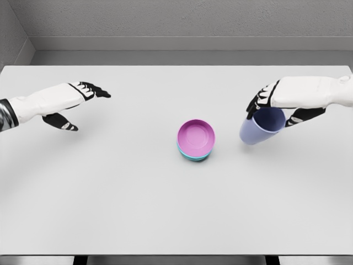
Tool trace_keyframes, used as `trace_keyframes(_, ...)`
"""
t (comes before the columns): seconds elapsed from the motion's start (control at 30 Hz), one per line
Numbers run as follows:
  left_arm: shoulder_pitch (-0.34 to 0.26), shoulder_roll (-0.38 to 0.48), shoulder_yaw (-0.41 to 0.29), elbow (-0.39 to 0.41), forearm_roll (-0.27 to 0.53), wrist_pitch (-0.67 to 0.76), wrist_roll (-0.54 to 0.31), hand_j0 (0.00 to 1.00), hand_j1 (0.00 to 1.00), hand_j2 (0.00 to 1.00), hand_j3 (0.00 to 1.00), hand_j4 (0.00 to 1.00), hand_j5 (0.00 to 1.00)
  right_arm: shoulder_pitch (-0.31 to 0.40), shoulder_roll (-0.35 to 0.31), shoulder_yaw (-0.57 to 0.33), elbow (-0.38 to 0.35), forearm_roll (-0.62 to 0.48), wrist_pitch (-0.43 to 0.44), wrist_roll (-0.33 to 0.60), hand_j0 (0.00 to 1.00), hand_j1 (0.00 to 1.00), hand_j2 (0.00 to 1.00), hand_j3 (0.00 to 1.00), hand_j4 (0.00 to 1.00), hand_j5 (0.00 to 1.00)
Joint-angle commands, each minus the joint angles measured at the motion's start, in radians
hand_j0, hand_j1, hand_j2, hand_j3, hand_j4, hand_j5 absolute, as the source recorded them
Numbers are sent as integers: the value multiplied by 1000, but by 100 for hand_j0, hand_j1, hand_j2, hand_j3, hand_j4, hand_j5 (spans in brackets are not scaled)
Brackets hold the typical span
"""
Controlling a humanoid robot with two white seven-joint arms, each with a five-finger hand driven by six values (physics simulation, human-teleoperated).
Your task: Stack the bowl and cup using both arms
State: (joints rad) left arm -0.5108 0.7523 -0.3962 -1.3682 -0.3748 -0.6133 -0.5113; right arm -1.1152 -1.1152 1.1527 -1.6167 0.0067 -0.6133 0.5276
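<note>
Your right hand point(276, 107) grips one lavender cup point(261, 126) at its rim, fingers curled around it, cup tilted with its mouth facing the camera, nothing visible inside. Your left hand point(74, 102) hovers with fingers spread, holding nothing, near the tabletop's point(110, 193) left edge. Two bowls sit mid-tabletop: a pink bowl point(196, 137) nested in a teal bowl point(193, 157). Bare tabletop surrounds the stack on all sides.

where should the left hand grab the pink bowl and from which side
By the rim on its left edge, coming in from the left: the pink bowl sits nested in a teal bowl, so only its thin upper rim is exposed. The left hand is open on that side.
</note>
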Motion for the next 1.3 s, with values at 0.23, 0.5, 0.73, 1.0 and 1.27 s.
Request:
trace_keyframes(0.23, 0, -11, 0, 1, 2, 2, 0, 100, 100, 100, 100, 100, 100, -12, -2, 2, -43, -7, 2, 0, 67, 67, 67, 67, 67, 67)
trace_keyframes(0.5, -2, -14, 2, 3, 4, 2, 0, 100, 100, 100, 100, 100, 100, -21, 14, 4, -60, -7, 2, 2, 67, 67, 67, 67, 67, 67)
trace_keyframes(0.73, -2, -14, 0, 3, 4, 2, 0, 100, 100, 100, 100, 100, 100, -23, 28, 4, -61, -7, 2, 0, 67, 67, 67, 67, 67, 67)
trace_keyframes(1.0, -2, -14, 0, 3, 2, 2, 0, 100, 100, 100, 100, 100, 100, -23, 72, 7, -63, -7, 2, 2, 67, 67, 67, 67, 67, 67)
trace_keyframes(1.27, -2, -14, 0, 3, 4, 2, 0, 100, 100, 100, 100, 100, 100, -28, 77, 7, -69, -7, 2, 2, 67, 67, 67, 67, 67, 67)
